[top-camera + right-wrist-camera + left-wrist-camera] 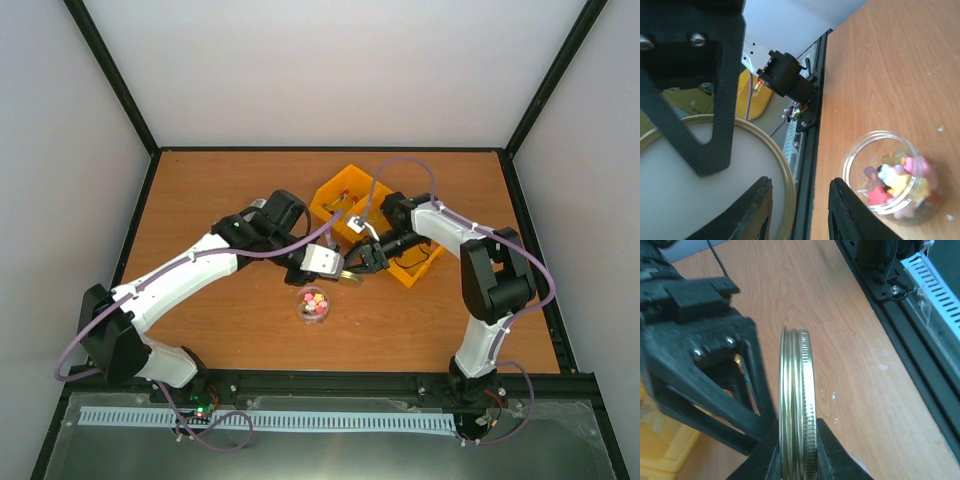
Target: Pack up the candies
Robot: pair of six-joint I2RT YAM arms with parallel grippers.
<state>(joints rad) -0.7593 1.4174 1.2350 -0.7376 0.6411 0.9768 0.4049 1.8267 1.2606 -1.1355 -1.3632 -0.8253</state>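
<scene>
A small clear jar (313, 305) with the candies (314, 301), mixed pink, red and yellow sweets, stands open on the table. In the right wrist view the jar (858, 152) and candies (900, 180) sit at lower right. My left gripper (797, 460) is shut on a gold metal lid (797, 390), held edge-on above the table. In the top view it (343, 270) hovers just up-right of the jar. My right gripper (802, 215) is open, and the lid's rim (782, 170) shows next to its left finger (757, 210). In the top view my right gripper (364, 258) faces the left one.
Two orange bins stand behind the grippers, one (328, 197) at centre back and one (418, 270) under the right arm. The black frame rail (330, 378) runs along the near table edge.
</scene>
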